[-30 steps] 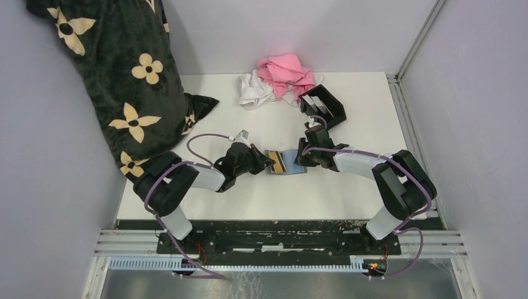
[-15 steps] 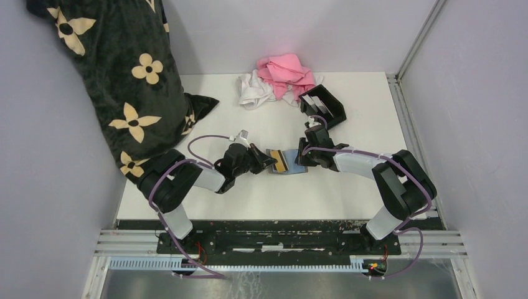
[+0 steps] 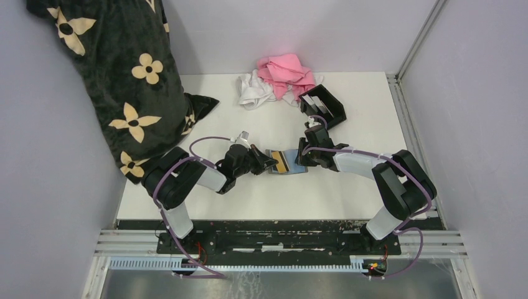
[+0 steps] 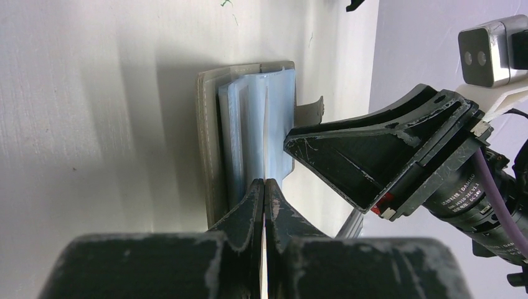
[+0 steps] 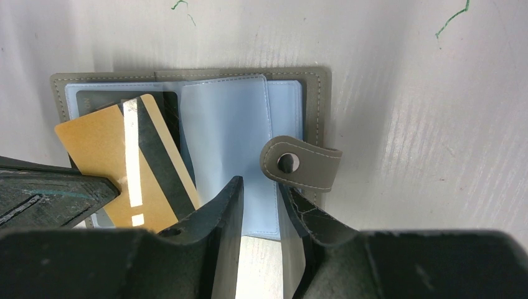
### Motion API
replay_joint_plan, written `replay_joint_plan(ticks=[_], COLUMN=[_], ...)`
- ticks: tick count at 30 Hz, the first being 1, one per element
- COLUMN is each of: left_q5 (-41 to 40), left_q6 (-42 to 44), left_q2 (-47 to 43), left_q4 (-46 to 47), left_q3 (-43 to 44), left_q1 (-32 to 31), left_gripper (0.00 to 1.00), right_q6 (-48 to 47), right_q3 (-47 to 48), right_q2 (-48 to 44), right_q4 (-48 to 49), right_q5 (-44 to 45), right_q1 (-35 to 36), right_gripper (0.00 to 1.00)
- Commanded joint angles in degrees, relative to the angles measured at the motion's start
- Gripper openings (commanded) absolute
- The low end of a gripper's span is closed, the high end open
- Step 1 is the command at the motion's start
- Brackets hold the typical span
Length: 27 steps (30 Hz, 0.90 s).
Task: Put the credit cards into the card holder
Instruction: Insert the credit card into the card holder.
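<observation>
A grey folding wallet (image 3: pixel 294 163) lies open on the white table between my two grippers. A tan credit card (image 5: pixel 106 143) with a black stripe sticks out slantwise from its light blue sleeves. My left gripper (image 4: pixel 265 184) is shut on that card's near edge, seen edge-on in the left wrist view. My right gripper (image 5: pixel 258 187) stands open, its fingers down on the wallet's (image 5: pixel 311 87) lower edge beside the snap tab. The black card holder (image 3: pixel 324 107) sits behind the right gripper (image 3: pixel 303 159) with white cards standing in it.
A black cloth with cream flowers (image 3: pixel 112 75) fills the far left. Pink cloth (image 3: pixel 286 70) and white cloth (image 3: pixel 252 92) are bunched at the back, next to the card holder. Grey walls close in on both sides.
The left arm has shifted slightly toward the right, and the card and wallet have moved a little with it. The right arm has stayed where it was.
</observation>
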Motion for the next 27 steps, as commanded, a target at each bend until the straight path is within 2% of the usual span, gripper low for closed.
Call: replay_joint_plan(ticks=[1,27], left_q5=[0.7,1.1], left_q6=[-1.7,-5.0], left_q2=[0.3,3.3], left_q4=[3.9,7.6], left_q3=[0.3,1.5], left_q1=[0.2,-0.1], left_gripper=[0.03,0.03], right_q6=[-1.3,-1.4], right_q3=[-0.2,-0.1], right_q2=[1.3,1.5], right_q4=[-5.8,-6.8], right_q5=[4.2,5.1], right_q1=[0.0,0.7], right_gripper=[0.33,0.34])
